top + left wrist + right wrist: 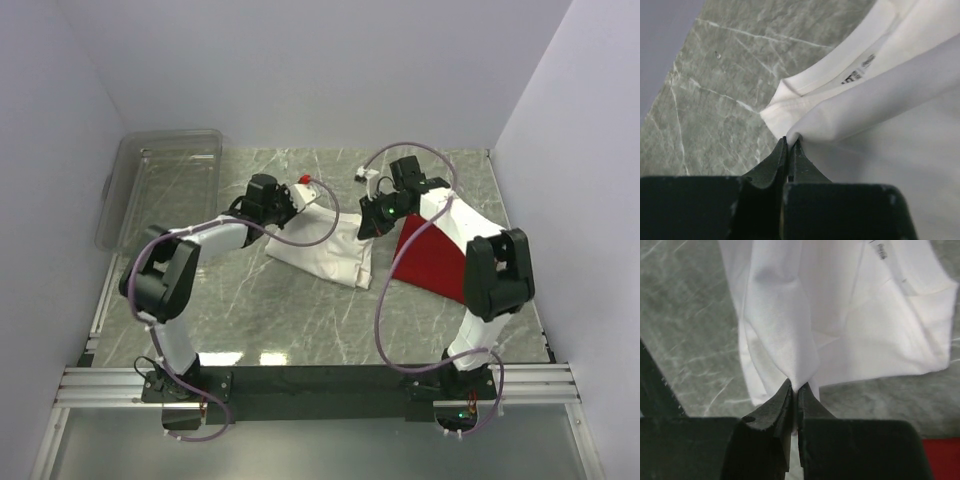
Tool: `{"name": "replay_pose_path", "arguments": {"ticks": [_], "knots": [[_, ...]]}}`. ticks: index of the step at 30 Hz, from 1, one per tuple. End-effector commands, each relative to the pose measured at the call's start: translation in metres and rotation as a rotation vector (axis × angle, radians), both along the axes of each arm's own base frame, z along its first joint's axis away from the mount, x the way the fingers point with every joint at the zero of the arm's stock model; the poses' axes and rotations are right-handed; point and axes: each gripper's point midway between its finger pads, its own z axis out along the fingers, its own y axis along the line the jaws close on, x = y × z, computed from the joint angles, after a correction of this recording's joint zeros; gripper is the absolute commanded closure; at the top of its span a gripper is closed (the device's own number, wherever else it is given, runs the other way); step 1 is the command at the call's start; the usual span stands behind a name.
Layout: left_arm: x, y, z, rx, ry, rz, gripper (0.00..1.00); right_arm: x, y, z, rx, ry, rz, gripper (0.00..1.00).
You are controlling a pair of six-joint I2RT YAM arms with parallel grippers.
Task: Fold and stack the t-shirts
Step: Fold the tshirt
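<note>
The white t-shirt lies partly folded in the middle of the marble table. My left gripper is shut on the shirt's left far edge; in the left wrist view a white fold is pinched between the jaws near the collar label. My right gripper is shut on the shirt's right side; in the right wrist view cloth hangs from the jaws. The plain red t-shirt lies folded at the right, under my right arm.
A clear plastic bin stands at the far left of the table. White walls close in the left, back and right sides. Purple cables loop over both arms. A metal rail runs along the near edge.
</note>
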Motion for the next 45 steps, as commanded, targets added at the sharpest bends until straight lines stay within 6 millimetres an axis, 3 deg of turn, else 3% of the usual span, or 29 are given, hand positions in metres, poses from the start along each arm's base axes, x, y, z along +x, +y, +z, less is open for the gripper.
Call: {"name": "replay_pose_path", "arguments": {"ticks": [1,3,4,8,18,20,21,22,25,27,28,29,32,34,36,37,38,40,41,44,45], "knots": [[0.045,0.002,0.03,-0.053,-0.13,0.138,0.99,0.052,-0.005,0.008,-0.036,-0.088,-0.109,1.0],[0.056,0.001,0.021,-0.056,-0.12,0.162,0.99,0.07,-0.007,0.008,-0.05,-0.1,-0.148,1.0],[0.06,0.001,0.018,-0.061,-0.111,0.174,0.99,0.075,-0.008,-0.003,-0.072,-0.082,-0.163,1.0],[0.077,-0.009,-0.002,-0.059,-0.075,0.165,0.99,0.095,-0.012,-0.014,-0.101,-0.076,-0.233,1.0],[0.116,-0.026,-0.005,-0.117,-0.079,0.204,0.99,0.126,-0.041,-0.029,-0.211,-0.109,-0.487,1.0],[0.125,-0.026,-0.003,-0.139,-0.085,0.238,0.89,0.134,-0.047,-0.034,-0.242,-0.117,-0.543,1.0],[0.128,-0.026,-0.001,-0.166,-0.073,0.269,0.82,0.138,-0.052,-0.034,-0.256,-0.119,-0.581,0.97],[0.134,-0.02,0.001,-0.173,-0.078,0.326,0.59,0.141,-0.055,-0.039,-0.268,-0.108,-0.616,0.88],[0.147,-0.015,0.023,-0.247,-0.078,0.406,0.55,0.153,-0.065,-0.036,-0.29,-0.131,-0.711,0.67],[0.153,-0.01,0.052,-0.324,-0.088,0.461,0.5,0.159,-0.067,-0.031,-0.282,-0.16,-0.746,0.5],[0.154,-0.003,0.058,-0.338,-0.08,0.491,0.35,0.161,-0.069,-0.024,-0.274,-0.176,-0.769,0.4],[0.155,0.004,0.079,-0.37,-0.098,0.527,0.31,0.166,-0.072,-0.018,-0.274,-0.207,-0.792,0.34],[0.144,0.02,0.1,-0.433,-0.042,0.558,0.3,0.178,-0.084,0.001,-0.281,-0.277,-0.854,0.33],[0.134,0.031,0.103,-0.454,0.0,0.568,0.26,0.184,-0.09,0.01,-0.277,-0.303,-0.872,0.33],[0.11,0.034,0.098,-0.452,0.08,0.544,0.26,0.188,-0.088,0.017,-0.267,-0.301,-0.836,0.36],[0.093,0.04,0.091,-0.447,0.124,0.538,0.25,0.182,-0.072,0.019,-0.231,-0.273,-0.73,0.37],[0.078,0.028,0.088,-0.46,0.174,0.451,0.26,0.173,-0.06,0.019,-0.201,-0.253,-0.622,0.39],[0.052,0.024,0.072,-0.443,0.238,0.377,0.3,0.149,-0.033,0.026,-0.124,-0.257,-0.362,0.51],[0.044,0.02,0.065,-0.441,0.265,0.352,0.31,0.123,-0.008,0.029,-0.002,-0.206,-0.211,0.53],[0.028,0.006,0.037,-0.436,0.373,0.275,0.42,0.09,0.02,0.039,0.109,-0.142,-0.023,0.65],[0.025,0.003,0.028,-0.434,0.417,0.267,0.45,0.083,0.029,0.025,0.105,-0.091,0.02,0.76]]}}
